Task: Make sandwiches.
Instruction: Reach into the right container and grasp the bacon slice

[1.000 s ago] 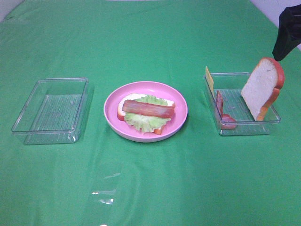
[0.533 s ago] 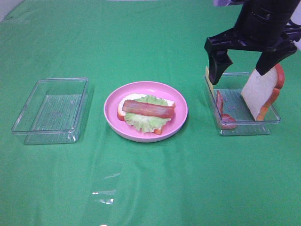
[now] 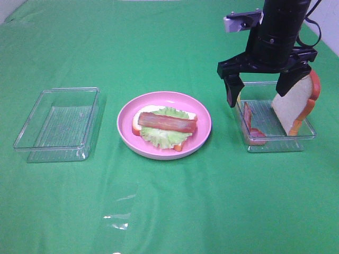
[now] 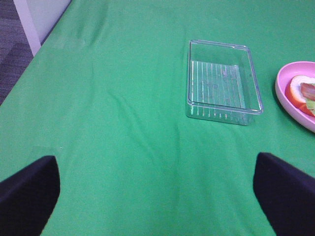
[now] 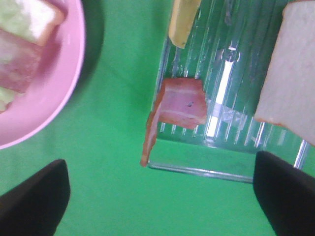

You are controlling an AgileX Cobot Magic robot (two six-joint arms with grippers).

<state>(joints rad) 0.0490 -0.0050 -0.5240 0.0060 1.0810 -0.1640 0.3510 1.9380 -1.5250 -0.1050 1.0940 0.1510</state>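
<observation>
Sandwich – part-built, with lettuce and one red strip showing on top – lies on the pink plate. Right gripper hangs over the right clear tray, jaws wide, holding nothing. The tray holds a leaning bread slice, bacon and cheese. Left gripper – wide, empty.

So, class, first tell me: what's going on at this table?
A robot is partway through making a sandwich. The half-built sandwich lies on the pink plate, with no top slice yet. The right tool hovers open, holding nothing, above the right tray, which contains a bread slice, a bacon strip and a cheese slice. The left tool is open over the green cloth.
</observation>
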